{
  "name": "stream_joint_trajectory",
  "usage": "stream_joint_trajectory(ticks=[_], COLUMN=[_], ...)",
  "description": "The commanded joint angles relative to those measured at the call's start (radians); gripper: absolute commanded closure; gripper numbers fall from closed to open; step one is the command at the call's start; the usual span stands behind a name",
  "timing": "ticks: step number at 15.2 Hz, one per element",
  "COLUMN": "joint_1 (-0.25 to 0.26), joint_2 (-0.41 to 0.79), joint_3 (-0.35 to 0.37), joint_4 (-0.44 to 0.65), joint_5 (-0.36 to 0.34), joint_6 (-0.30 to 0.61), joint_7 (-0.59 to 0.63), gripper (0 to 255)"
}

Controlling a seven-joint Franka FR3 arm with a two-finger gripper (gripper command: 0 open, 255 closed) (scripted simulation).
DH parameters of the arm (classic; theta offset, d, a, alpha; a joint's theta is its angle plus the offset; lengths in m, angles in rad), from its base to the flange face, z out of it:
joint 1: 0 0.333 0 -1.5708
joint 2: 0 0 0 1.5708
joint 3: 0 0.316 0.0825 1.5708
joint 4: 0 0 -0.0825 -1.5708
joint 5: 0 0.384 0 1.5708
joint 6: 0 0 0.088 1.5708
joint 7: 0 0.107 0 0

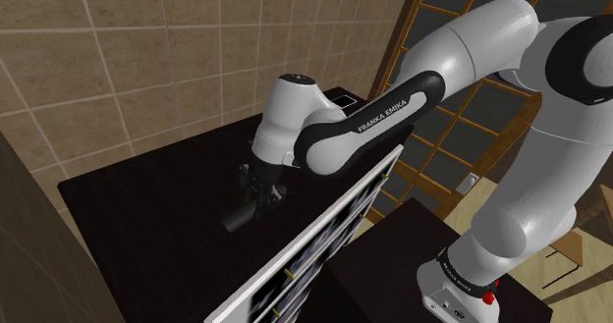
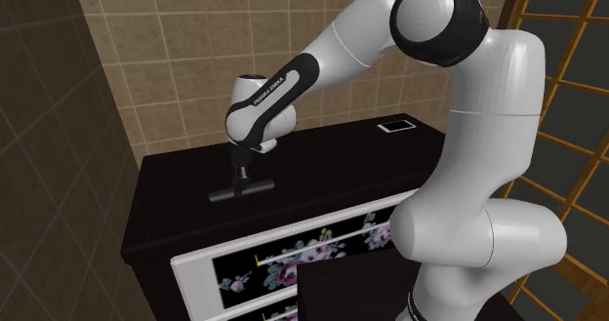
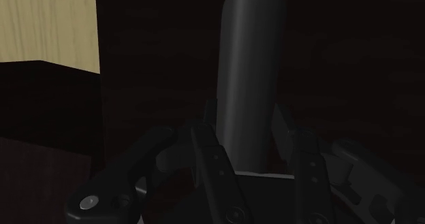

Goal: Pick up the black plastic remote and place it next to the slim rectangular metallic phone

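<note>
Second exterior view, left of centre: the remote [image 2: 240,190] sits crosswise under the gripper [image 2: 237,178], over the dark cabinet top [image 2: 332,168]. Whether it touches that surface cannot be determined. The wrist view shows both fingers [image 3: 204,144] clenched against the remote's sides (a dark, smooth bar running away from the hand). Lower centre: a drawer [image 2: 293,256] with a floral front is shut. Upper right: the phone [image 2: 396,126] lies flat near the cabinet's back corner, well apart from the remote.

Slim dark remote [image 2: 239,191] (clasped, level) is well apart from flat phone [image 2: 396,126].
</note>
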Motion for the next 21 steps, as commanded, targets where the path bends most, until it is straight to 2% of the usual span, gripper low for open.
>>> stream_joint_trajectory(ticks=[1,14,15,21], joint_1=[-0.019,-0.125,-0.129,-0.235], joint_2=[-0.02,-0.185,-0.194,-0.251], joint_3=[0.018,0.12,0.122,0.074], joint_4=[0.004,0.068,0.073,0.051], joint_5=[0.025,0.217,0.226,0.316], joint_6=[-0.02,-0.188,-0.197,-0.236], joint_7=[-0.015,-0.127,-0.133,-0.335], gripper=[255,255,255,255])
